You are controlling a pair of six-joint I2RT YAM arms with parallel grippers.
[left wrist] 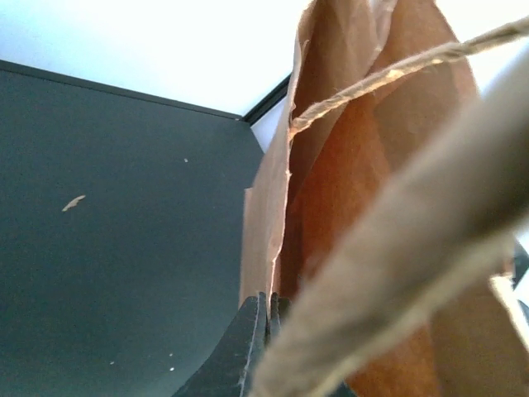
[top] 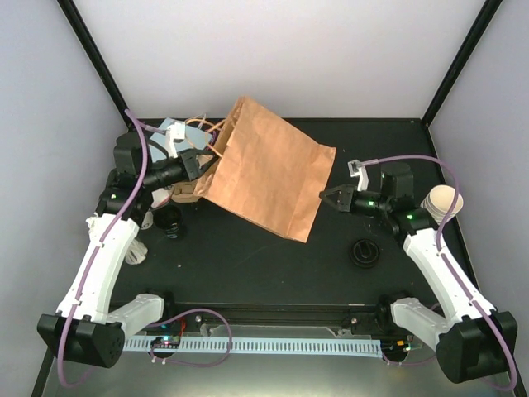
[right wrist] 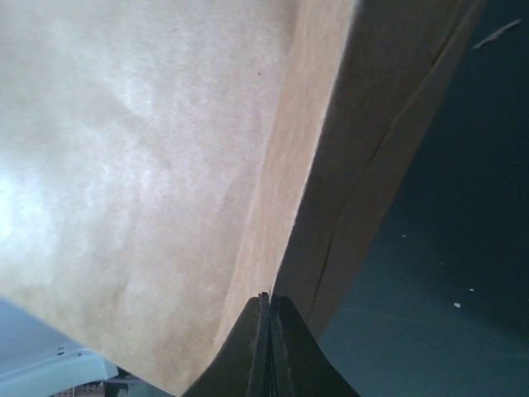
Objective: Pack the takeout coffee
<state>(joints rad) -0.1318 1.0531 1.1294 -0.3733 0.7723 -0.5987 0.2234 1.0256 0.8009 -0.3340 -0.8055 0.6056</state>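
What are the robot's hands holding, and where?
Both seem to pinch the brown bag: left hand at its open end, right hand at its bottom edge.

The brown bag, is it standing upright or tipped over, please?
Tipped over: the bag shows its broad side to the top camera.

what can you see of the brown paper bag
The brown bag is plain kraft paper, creased, with twisted paper cord handles at its mouth. It sits slanted across the middle of the black table, mouth toward the far left, base toward the right. The left gripper has its jaws shut at the mouth edge and the right gripper has its jaws shut at a fold by the base. Both seem to pinch the paper.
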